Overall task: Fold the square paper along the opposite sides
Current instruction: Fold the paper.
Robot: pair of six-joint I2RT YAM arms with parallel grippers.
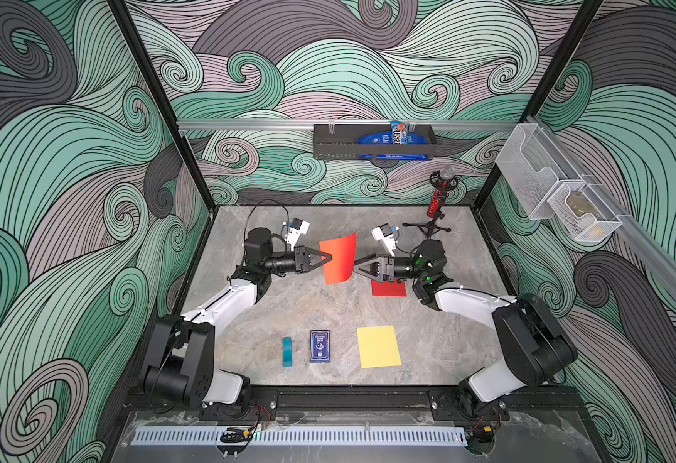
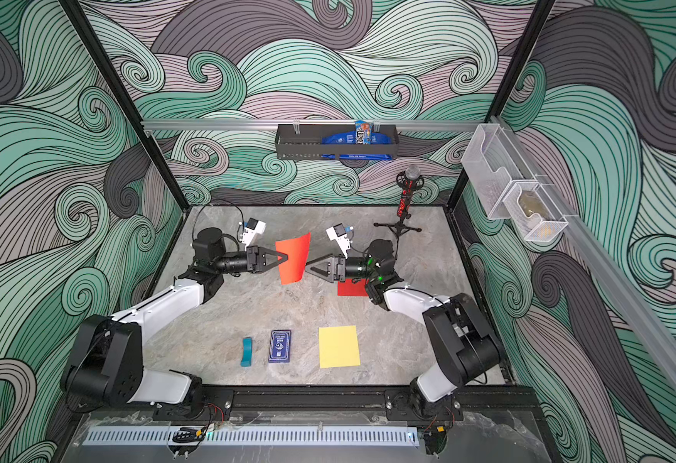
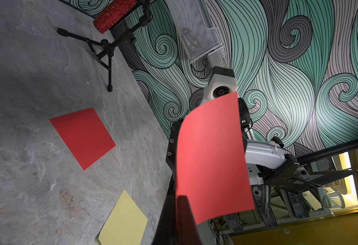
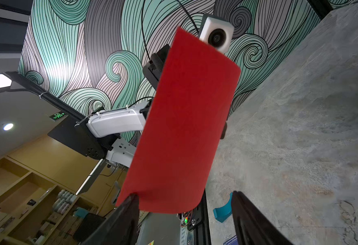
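Above the middle of the tabletop [image 1: 288, 312], toward its back edge, the orange-red paper [image 1: 339, 258] hangs in the air, clear of the surface, in both top views. It stands roughly upright and bows in a gentle curve, with no crease visible. Thin, matte, plain on both faces, sharp corners, outline close to square. It looks deeper red in the right wrist view [image 4: 184, 127].

The left gripper [image 1: 327, 257] is clamped tight on the paper's edge nearest the left arm, about midway along it. In the left wrist view its black fingers [image 3: 181, 214] pinch the sheet from both sides. The rest of the sheet sticks out past the tips toward the other arm.

The right gripper [image 1: 357, 265] faces it from the opposite side, jaws spread wide, holding nothing. The paper's free edge sits just at its tips. In the right wrist view that edge looks to touch one finger [image 4: 125, 216]; the other finger stands apart from it.

The tabletop is grey, stone-patterned and flat. A red sheet [image 1: 388, 289] lies flat, partly under the right arm. A yellow sheet [image 1: 378, 346] lies flat near the front edge, beside a dark blue card box [image 1: 320, 346] and a teal plastic piece [image 1: 287, 352]. A microphone [image 1: 440, 188] with a glittery red handle stands on a black tripod at the back right corner.
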